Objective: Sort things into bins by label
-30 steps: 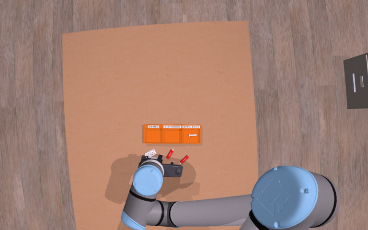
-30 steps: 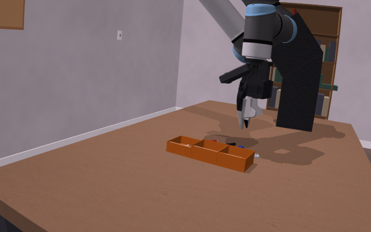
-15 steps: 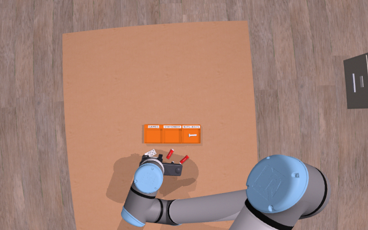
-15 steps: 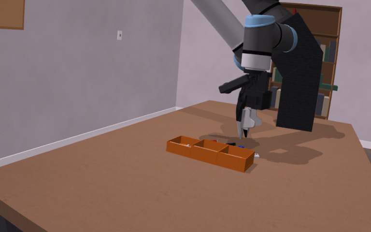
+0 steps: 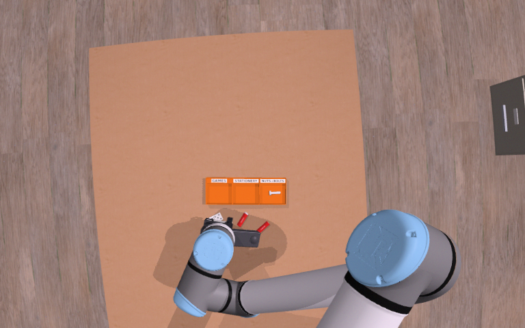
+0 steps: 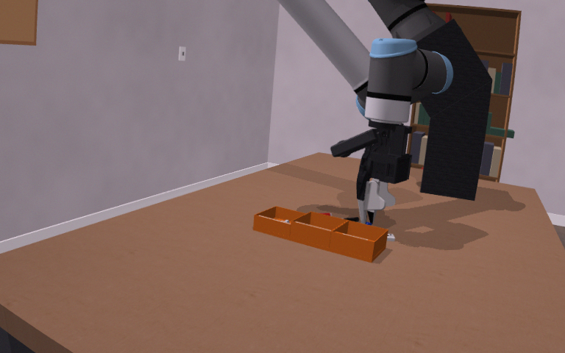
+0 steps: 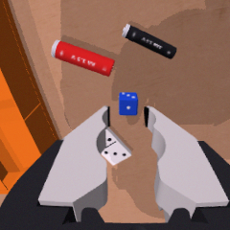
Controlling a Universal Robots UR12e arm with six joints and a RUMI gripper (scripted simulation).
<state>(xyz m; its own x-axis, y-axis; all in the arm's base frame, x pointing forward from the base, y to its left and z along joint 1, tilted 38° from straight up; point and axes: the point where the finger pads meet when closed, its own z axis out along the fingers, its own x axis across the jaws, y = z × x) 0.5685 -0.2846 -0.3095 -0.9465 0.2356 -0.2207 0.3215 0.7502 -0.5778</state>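
Observation:
My gripper (image 7: 126, 107) hangs low over the table just in front of the orange bins, with its fingers a narrow gap apart and holding nothing. A white domino (image 7: 114, 149) lies flat between the fingers, close to the left one. A blue die (image 7: 128, 103) lies just past the fingertips. Beyond it lie a red cylinder (image 7: 83, 58) and a black cylinder (image 7: 149, 41). In the top view the domino (image 5: 216, 216) peeks out beside the wrist, near two red cylinders (image 5: 243, 219) (image 5: 263, 227). In the exterior view the gripper (image 6: 366, 218) is right behind the bins.
Three joined orange bins stand upright: GAMES (image 5: 219, 192), STATIONERY (image 5: 245, 192) and NUTS+BOLTS (image 5: 273, 192), the last holding a white bolt (image 5: 274, 192). The bin wall (image 7: 14, 120) is close on the left in the wrist view.

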